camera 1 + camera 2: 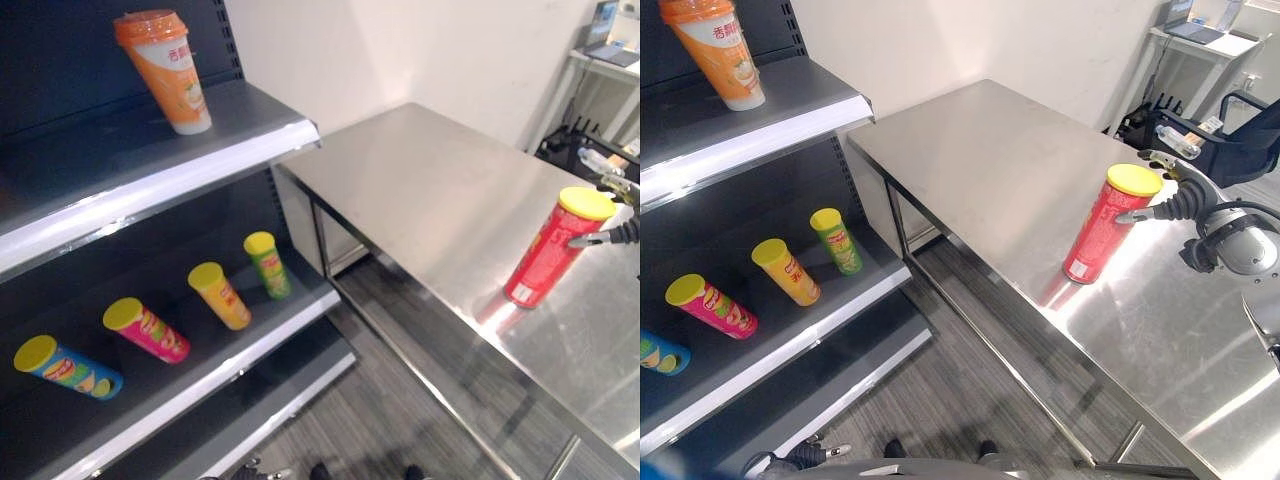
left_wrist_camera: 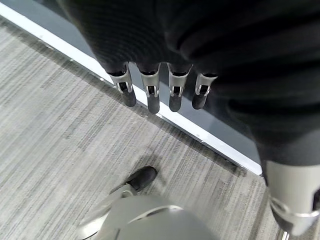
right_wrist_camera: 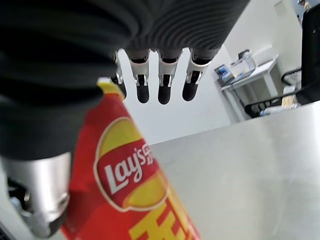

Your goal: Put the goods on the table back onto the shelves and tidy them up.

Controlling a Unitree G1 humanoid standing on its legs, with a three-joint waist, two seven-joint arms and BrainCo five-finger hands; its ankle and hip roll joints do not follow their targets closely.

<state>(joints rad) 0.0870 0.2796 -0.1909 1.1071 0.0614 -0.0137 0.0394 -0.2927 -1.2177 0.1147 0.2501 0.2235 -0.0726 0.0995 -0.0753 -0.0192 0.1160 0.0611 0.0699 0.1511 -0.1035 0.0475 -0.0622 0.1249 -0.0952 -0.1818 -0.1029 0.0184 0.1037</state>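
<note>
A red chip can with a yellow lid stands upright on the steel table, near its front edge. My right hand hovers beside the can's top with straight fingers, and one dark tip touches the can just under the lid. The can sits between thumb and fingers, not clasped. On the dark shelves, an orange cup stands on the upper board. Blue, pink, yellow and green cans stand on the lower board. My left hand hangs open over the floor.
The shelf unit's white front edge juts out beside the table's left corner. A narrow strip of grey floor runs between shelves and table. Behind the table stand a white desk and a black chair.
</note>
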